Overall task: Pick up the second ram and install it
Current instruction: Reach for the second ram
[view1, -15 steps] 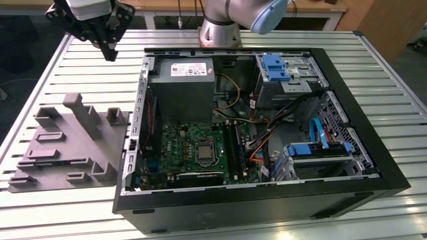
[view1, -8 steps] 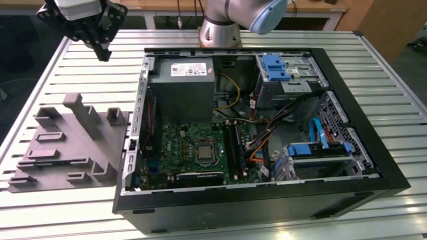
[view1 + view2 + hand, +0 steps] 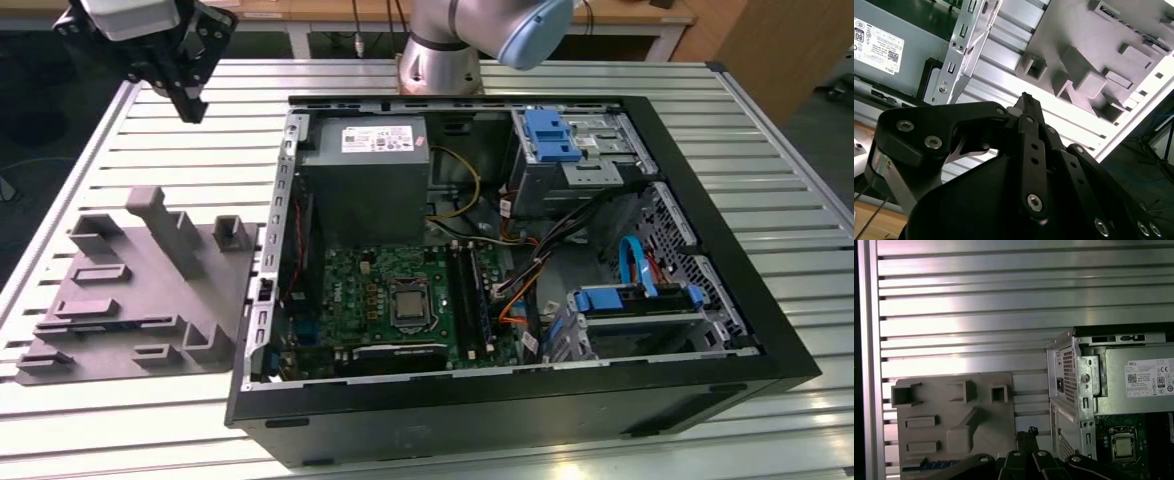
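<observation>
My gripper point(image 3: 191, 108) hangs high over the table's back corner on the exterior view's left, well above the grey fixture plate point(image 3: 134, 300). Its black fingers point(image 3: 1026, 102) meet at a point with nothing between them, and the tip point(image 3: 1026, 432) shows beside the plate's edge in the first wrist view. A thin dark strip, seemingly the second ram point(image 3: 929, 465), lies in a groove near the plate's front; in the exterior view that strip point(image 3: 114, 322) is a narrow line. The green board point(image 3: 400, 290) with its long black slots point(image 3: 467, 285) lies inside the open computer case.
The open black case point(image 3: 721, 330) fills the middle of the slatted metal table point(image 3: 160, 170). Inside are a grey power supply point(image 3: 363, 180), blue drive brackets point(image 3: 550, 135) and loose cables. Raised posts point(image 3: 167, 230) stand on the fixture plate. The arm's base point(image 3: 441, 60) is behind the case.
</observation>
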Controlling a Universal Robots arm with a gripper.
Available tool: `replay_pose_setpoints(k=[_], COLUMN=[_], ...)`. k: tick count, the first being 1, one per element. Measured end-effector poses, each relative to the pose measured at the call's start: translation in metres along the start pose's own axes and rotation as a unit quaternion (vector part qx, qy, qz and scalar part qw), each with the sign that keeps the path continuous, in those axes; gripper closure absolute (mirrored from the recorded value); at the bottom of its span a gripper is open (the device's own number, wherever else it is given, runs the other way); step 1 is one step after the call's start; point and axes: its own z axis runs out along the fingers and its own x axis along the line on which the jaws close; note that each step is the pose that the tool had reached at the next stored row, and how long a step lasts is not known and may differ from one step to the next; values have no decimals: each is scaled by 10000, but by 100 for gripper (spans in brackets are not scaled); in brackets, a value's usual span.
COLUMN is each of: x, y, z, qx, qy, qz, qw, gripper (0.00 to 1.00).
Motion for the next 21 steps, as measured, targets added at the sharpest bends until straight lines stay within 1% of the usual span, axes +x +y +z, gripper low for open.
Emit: replay_pose_setpoints(k=[11,21], x=[177,367], y=[-13,-28], z=[-4,-7], qx=[0,0], qy=[0,0], qz=[0,0], qw=[10000,10000], gripper=[90,90])
